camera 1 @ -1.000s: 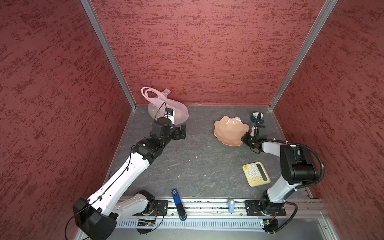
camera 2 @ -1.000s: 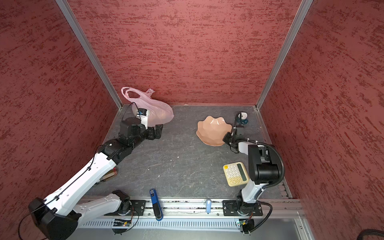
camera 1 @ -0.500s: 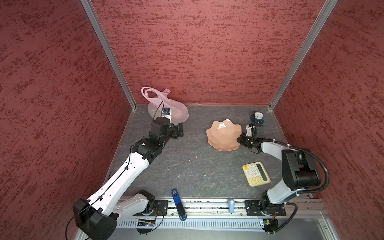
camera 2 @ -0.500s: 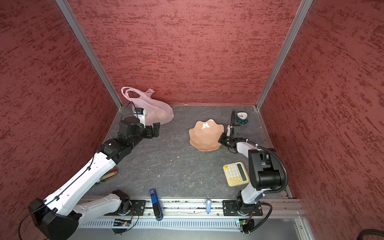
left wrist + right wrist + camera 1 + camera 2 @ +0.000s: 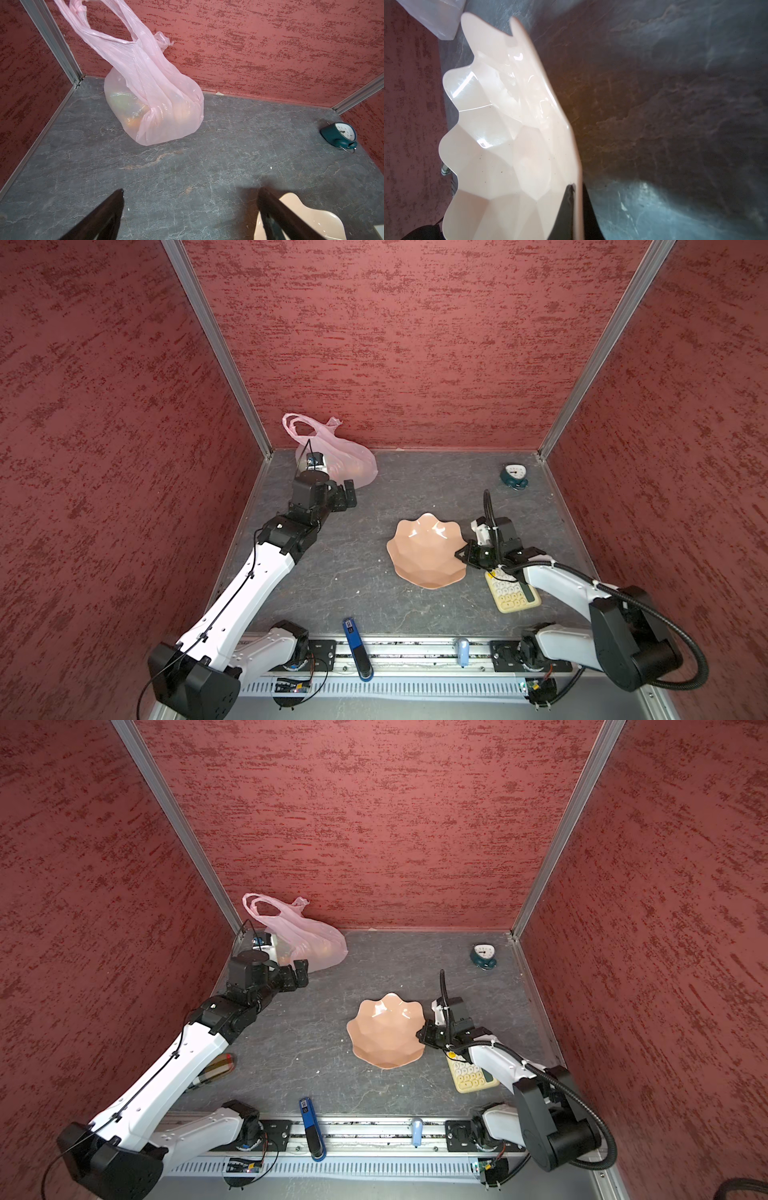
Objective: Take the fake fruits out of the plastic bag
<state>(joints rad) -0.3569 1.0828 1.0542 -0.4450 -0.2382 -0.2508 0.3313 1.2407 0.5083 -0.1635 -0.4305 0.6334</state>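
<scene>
in both top views the thin, translucent pale-pink plastic bag sits in the far left corner of the dark grey stone-patterned table. its loop handles stand up against the red wall. the left gripper hangs just on the near side of the bag, released and holding nothing. right of the middle, the right gripper is clenched on the right rim of a peach-coloured scalloped plastic bowl. a cream calculator lies partly under that arm. a small teal alarm clock lies in the far right corner.

in the left wrist view the fake fruits are inside the bag, orange and greenish blurs through the film. which fruit is which i cannot tell. the two dark fingers stand wide apart, clear of the bag.

in the right wrist view one dark finger lies inside the bowl's rim and the other outside, pinching it.
</scene>
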